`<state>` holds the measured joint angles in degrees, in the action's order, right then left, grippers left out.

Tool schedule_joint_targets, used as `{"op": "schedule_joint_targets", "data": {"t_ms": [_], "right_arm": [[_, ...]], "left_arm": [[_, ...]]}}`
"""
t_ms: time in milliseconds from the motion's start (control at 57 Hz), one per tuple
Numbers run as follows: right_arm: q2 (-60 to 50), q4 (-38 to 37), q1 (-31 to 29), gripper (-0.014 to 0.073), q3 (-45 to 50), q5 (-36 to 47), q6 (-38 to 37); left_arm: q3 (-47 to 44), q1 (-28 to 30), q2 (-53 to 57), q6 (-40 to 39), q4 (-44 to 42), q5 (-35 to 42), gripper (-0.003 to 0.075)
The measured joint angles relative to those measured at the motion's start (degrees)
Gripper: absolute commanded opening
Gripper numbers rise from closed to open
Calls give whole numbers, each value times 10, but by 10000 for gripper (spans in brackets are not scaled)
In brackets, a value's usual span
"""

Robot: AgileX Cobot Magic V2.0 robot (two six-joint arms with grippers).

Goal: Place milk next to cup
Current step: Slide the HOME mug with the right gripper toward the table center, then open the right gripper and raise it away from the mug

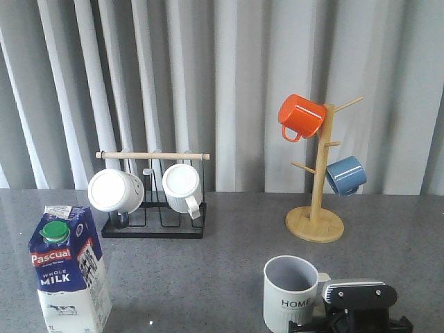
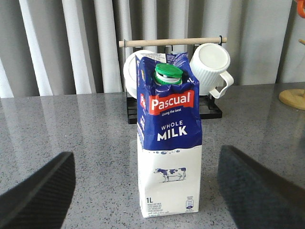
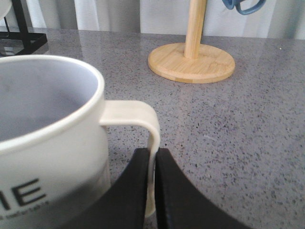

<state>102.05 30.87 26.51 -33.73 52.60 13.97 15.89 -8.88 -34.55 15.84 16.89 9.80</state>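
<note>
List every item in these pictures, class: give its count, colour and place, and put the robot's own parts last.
milk carton: 1, blue and white with green cap, front left of table, upright.
HOME mug: 1, pale grey-white, front right of table.
white mugs: 2, on the black rack.
black rack: 1, wooden top bar, behind the carton.
wooden mug tree: 1, back right.
orange mug: 1, hung high on the tree.
blue mug: 1, hung lower on the tree.
table: 1, grey speckled.
left gripper: open, facing the carton.
right gripper: shut on the HOME mug's handle.

milk (image 2: 169, 143) upright on grey table (image 2: 71, 124); left tool (image 2: 143, 191) open, apart
</note>
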Motion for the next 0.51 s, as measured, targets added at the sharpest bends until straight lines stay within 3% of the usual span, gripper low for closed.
{"op": "schedule_joint_targets", "data": {"t_ms": [509], "right_arm": [[-5,-27,0,267,0,-49,5]], "left_arm": [[0,0,0,0,0,0,590]]}}
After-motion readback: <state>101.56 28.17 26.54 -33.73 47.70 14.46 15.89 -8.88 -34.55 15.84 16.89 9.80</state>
